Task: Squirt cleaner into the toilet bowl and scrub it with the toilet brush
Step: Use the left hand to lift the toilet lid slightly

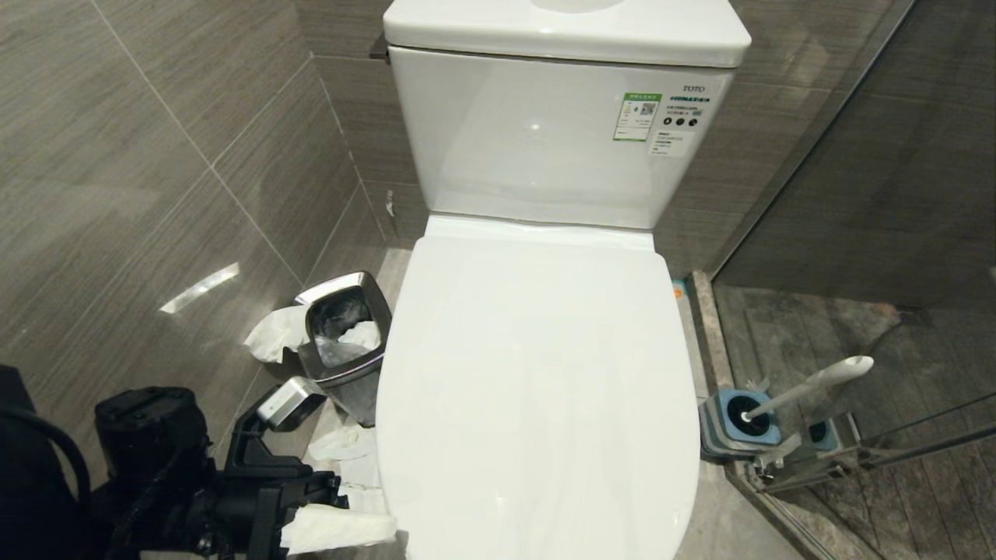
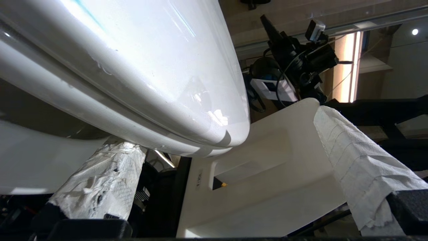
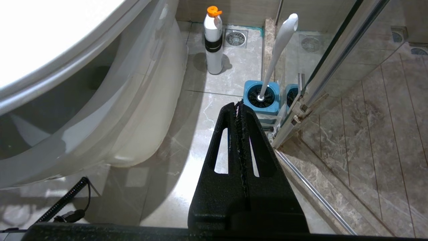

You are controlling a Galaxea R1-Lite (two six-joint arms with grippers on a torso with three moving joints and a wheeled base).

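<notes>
Only right wrist view shows white bottle (image 3: 214, 40); right claw (image 3: 239, 107) clenched, left claw (image 2: 230, 157) released.

We see soft overhead light on the closed toilet bowl (image 1: 537, 373), with a bright glare streak on the wall tile (image 1: 201, 288). From the right wrist, the seat blows out white. The left wrist view shows a glowing light strip (image 2: 349, 67).

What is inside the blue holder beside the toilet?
The brush stands in the holder; only its white handle shows. The head sits in the dark hole, hidden.
</notes>
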